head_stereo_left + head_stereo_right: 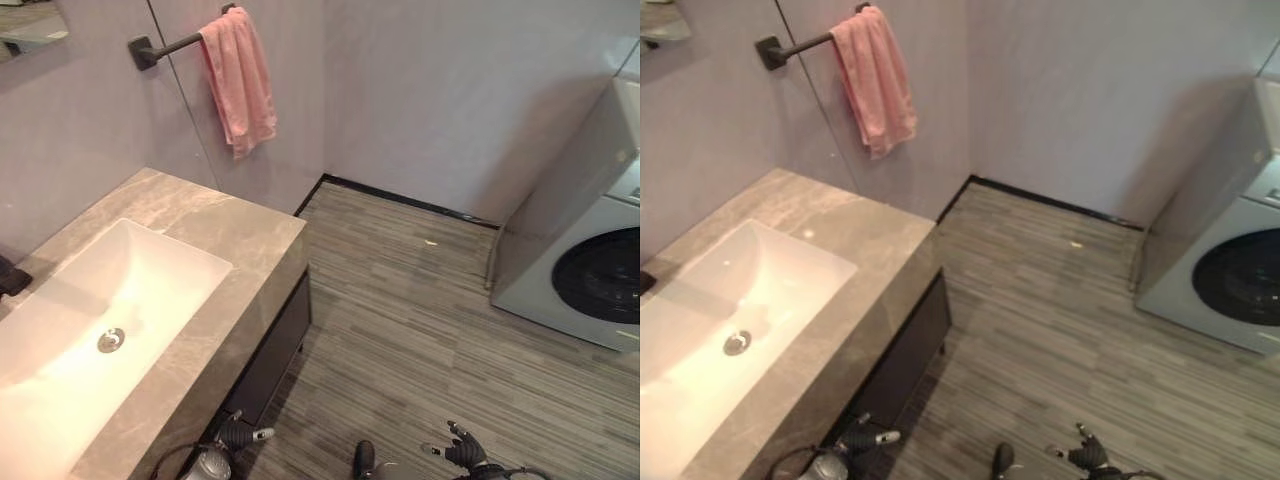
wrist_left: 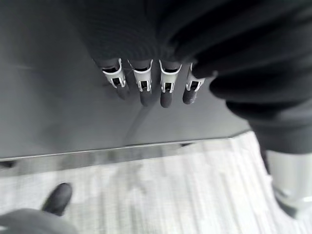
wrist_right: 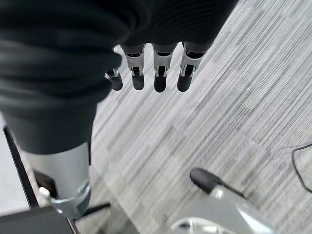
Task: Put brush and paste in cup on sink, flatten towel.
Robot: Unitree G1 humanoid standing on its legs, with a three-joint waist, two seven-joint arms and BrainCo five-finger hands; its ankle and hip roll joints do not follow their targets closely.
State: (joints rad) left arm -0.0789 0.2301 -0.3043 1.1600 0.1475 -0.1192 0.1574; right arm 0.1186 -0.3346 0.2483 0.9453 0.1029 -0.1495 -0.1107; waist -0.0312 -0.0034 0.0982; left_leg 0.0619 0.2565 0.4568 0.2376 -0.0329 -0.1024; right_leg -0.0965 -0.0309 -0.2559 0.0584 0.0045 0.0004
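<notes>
A pink towel (image 1: 238,80) hangs bunched and crumpled over the end of a dark wall bar (image 1: 165,45) above the counter's far end. The white sink basin (image 1: 150,270) is set in a grey stone counter (image 1: 255,240). My left hand (image 1: 240,435) hangs low beside the dark cabinet front (image 2: 58,107), below the counter's near corner. Its fingers (image 2: 144,87) are straight and hold nothing. My right hand (image 1: 463,450) hangs over the floor at the lower right, fingers (image 3: 160,73) relaxed and empty.
A dark tap (image 1: 10,278) stands at the basin's left edge. A washing machine (image 1: 590,270) stands against the wall at the right. Striped grey flooring (image 1: 420,330) stretches between the cabinet and the machine.
</notes>
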